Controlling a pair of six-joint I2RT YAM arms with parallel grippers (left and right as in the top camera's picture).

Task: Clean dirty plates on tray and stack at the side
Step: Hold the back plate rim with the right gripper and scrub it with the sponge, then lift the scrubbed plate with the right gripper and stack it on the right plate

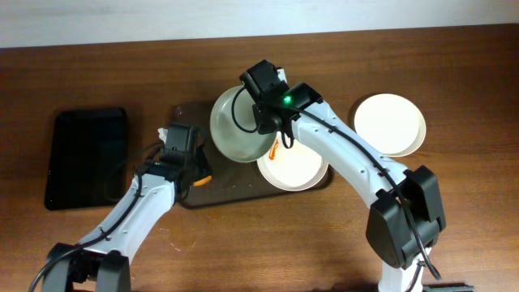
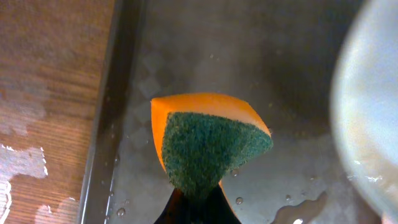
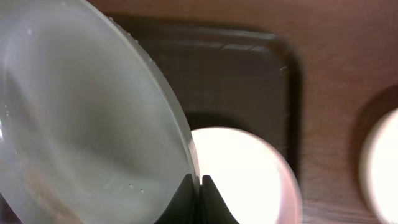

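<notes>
**Green plate tilted in the right pincer, sponge held in the left**

Nearest the left wrist lens, the left gripper (image 2: 198, 210) is pinching a sponge (image 2: 208, 149) by its lower edge. The green scouring face is pointing at the camera, with orange foam showing behind it. The sponge is hanging close over the wet floor of the dark brown tray (image 2: 249, 56), near the tray's left rim; whether it is touching the floor cannot be told. Water beads are lying on the tray around it.

The right gripper (image 3: 200, 200) is clamping the rim of the pale green plate (image 3: 87, 124), its fingers pressed together on the edge. The plate is tilting steeply with droplets clinging to its face. In the overhead view it is standing over the tray's far middle part.

Just past it, a white plate (image 1: 296, 170) is lying flat on the tray's right part, with an orange mark at its left edge beside the gripper. Farther right, off the tray, a second white plate (image 1: 389, 123) is sitting on the wooden table (image 1: 243, 243). At the far left, a small black tray (image 1: 85, 158) is lying apart from the brown one.
</notes>
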